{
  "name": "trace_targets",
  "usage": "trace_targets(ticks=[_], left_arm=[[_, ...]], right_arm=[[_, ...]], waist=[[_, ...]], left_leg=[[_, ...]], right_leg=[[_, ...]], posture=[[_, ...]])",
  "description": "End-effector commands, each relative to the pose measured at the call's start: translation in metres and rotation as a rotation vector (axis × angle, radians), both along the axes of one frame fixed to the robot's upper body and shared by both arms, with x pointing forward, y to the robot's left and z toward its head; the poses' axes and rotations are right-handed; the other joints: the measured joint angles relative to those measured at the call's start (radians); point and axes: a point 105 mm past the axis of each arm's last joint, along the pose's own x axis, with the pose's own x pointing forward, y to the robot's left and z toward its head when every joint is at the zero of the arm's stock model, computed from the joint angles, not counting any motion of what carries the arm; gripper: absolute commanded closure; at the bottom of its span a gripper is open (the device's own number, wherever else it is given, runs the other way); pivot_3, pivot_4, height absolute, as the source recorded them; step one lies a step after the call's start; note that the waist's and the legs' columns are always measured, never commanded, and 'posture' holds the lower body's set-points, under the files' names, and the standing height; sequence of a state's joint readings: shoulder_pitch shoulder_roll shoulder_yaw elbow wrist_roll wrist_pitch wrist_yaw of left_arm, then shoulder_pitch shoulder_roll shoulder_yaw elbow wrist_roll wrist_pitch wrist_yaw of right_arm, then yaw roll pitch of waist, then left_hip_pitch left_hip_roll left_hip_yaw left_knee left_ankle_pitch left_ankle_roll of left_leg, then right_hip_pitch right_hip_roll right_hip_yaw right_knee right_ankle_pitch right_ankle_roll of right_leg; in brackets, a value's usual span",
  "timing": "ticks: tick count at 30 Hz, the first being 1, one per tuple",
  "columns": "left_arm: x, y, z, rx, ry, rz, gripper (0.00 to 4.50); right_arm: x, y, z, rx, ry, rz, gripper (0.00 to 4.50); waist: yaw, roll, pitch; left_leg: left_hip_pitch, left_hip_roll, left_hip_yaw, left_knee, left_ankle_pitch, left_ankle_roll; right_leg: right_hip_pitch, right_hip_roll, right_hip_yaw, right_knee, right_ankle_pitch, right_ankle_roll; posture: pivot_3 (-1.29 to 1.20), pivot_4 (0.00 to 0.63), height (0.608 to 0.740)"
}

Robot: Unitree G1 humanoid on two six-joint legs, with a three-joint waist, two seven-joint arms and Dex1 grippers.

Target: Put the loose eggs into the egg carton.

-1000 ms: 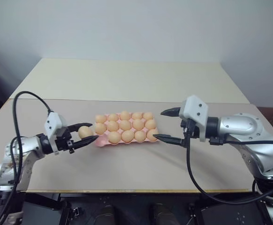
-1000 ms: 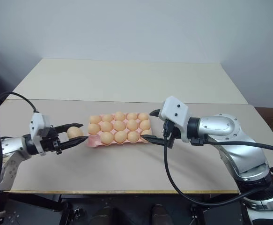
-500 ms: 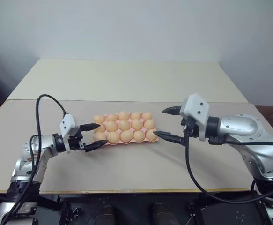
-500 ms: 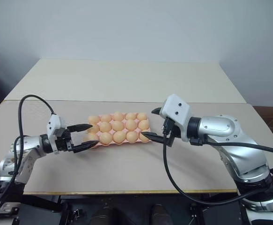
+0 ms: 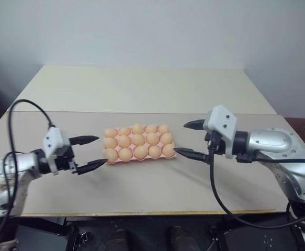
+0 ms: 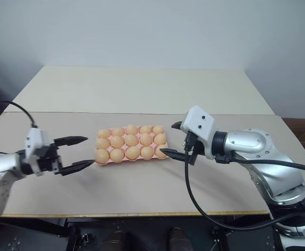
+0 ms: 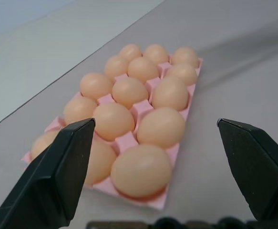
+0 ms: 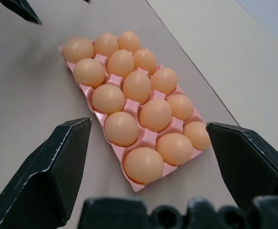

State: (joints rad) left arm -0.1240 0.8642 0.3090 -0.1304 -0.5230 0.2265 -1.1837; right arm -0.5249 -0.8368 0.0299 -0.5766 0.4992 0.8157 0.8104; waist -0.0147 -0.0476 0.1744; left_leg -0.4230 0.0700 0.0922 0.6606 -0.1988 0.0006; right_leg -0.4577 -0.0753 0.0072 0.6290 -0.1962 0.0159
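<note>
The pink egg carton (image 5: 142,158) lies in the middle of the grey table, and every cup that I can see holds an orange-tan egg (image 5: 138,140). No egg lies loose on the table. My left gripper (image 5: 101,150) hovers just left of the carton, open and empty, with its fingertips close to the near-left corner egg (image 5: 110,154). In the left wrist view that egg (image 7: 141,171) sits between the spread fingers. My right gripper (image 5: 180,138) hangs open and empty at the carton's right end. The right wrist view shows the filled carton (image 8: 135,184) below it.
A cream table (image 5: 142,86) adjoins the grey one at the back, against a plain wall. Black cables loop from both wrists, the right one (image 5: 215,188) hanging over the table's front edge (image 5: 142,213). Bare tabletop surrounds the carton.
My left gripper held an egg a second ago. It carried the egg to the carton's near-left corner cup, opened, and drew back to the left. The right gripper stayed put.
</note>
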Motion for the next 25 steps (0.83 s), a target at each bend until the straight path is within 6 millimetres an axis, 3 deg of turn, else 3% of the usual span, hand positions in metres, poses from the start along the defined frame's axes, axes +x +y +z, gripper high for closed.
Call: trace_targets(ticks=[1, 6, 12, 25], left_arm=[[-0.018, 0.015, 0.025, 0.054, -0.052, 0.011, 0.03], [-0.042, 0.044, 0.033, 0.159, 0.002, 0.077, 0.03], [-0.058, 0.044, 0.05, 0.144, -0.021, 0.093, 0.03], [-0.061, 0.039, 0.046, 0.098, 0.029, 0.098, 0.03]], right_arm=[[-0.014, -0.014, 0.012, -0.03, -0.035, 0.04, 0.0], [-0.023, -0.045, 0.019, -0.085, -0.015, 0.052, 0.0], [-0.028, -0.07, 0.021, -0.17, -0.018, 0.041, 0.0], [-0.024, -0.073, 0.018, -0.192, -0.027, 0.034, 0.0]], waist=[[0.004, 0.0, 0.0], [0.004, 0.0, 0.0], [0.003, 0.0, 0.0], [0.002, 0.001, 0.0]], left_leg=[[0.0, 0.0, 0.0, 0.0, 0.0, 0.0], [0.0, 0.0, 0.001, 0.0, 0.0, 0.0], [0.001, 0.001, 0.001, 0.0, -0.002, -0.004], [0.001, 0.0, 0.002, -0.001, -0.002, -0.003]], right_leg=[[0.0, -0.001, 0.0, 0.0, -0.001, -0.001], [0.0, -0.001, -0.001, -0.002, -0.001, -0.001], [0.0, -0.001, -0.001, -0.002, -0.001, -0.001], [-0.001, -0.001, 0.0, -0.002, -0.001, -0.001]], posture=[[0.0, 0.15, 0.74], [0.0, 0.15, 0.74], [0.0, 0.15, 0.74], [0.0, 0.15, 0.74]])
